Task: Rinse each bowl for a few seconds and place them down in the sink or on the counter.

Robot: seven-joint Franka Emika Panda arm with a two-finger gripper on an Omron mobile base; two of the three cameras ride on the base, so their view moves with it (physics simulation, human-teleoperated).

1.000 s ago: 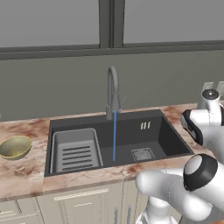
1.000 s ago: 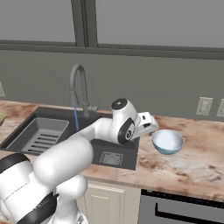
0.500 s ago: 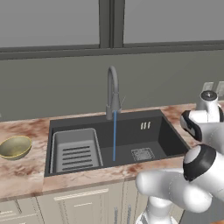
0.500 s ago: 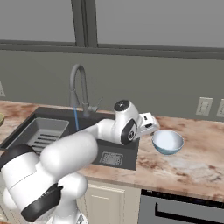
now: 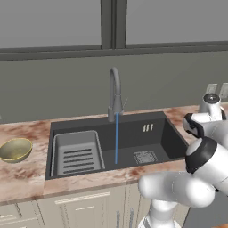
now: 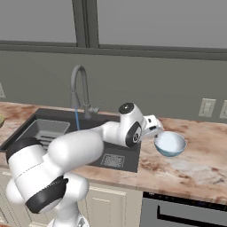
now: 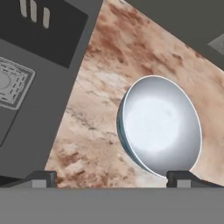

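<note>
From the left base view you see water running from the faucet (image 5: 115, 91) into the sink (image 5: 151, 133), ready for rinsing. The olive-gold bowl (image 5: 15, 149) sits on the counter (image 5: 22, 178) left of the sink, well apart from the arm, so it probably waits its turn.

From the right base view you see the gripper (image 6: 155, 128) reaching to the right of the sink, just beside the pale blue bowl (image 6: 170, 143), which rests on the counter near the basin's edge.

From the hand view you see the 2 fingertips (image 7: 41, 178) spread wide apart with nothing between them (one tip stands just by the blue bowl's rim). The bowl looks like the one you should grab first, since the hand points straight at it.
</note>
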